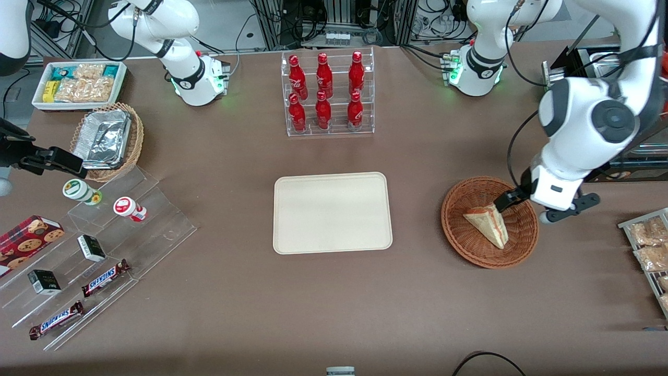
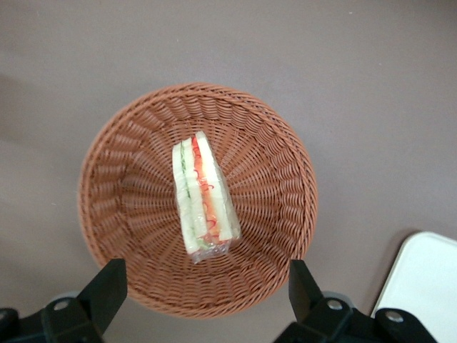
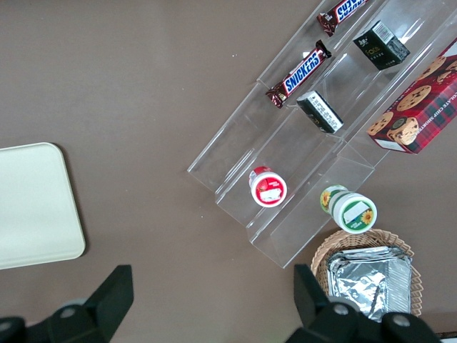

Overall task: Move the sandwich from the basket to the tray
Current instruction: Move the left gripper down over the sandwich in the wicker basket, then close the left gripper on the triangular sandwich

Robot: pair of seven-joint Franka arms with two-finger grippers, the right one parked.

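One sandwich (image 2: pixel 202 199) lies in the round brown basket (image 1: pixel 462 237) on the worktop. The end effector (image 2: pixel 203 286) hangs well above it, fingers wide apart, touching nothing. Nearby sits the bare cream tray (image 1: pixel 332 212).

My gripper (image 2: pixel 201 289) hangs open over the basket (image 1: pixel 462 235). The wrapped sandwich (image 2: pixel 202 198) lies on its side in the brown wicker bowl, filling edge up. The cream tray (image 1: pixel 332 212) sits bare nearby on the tabletop.
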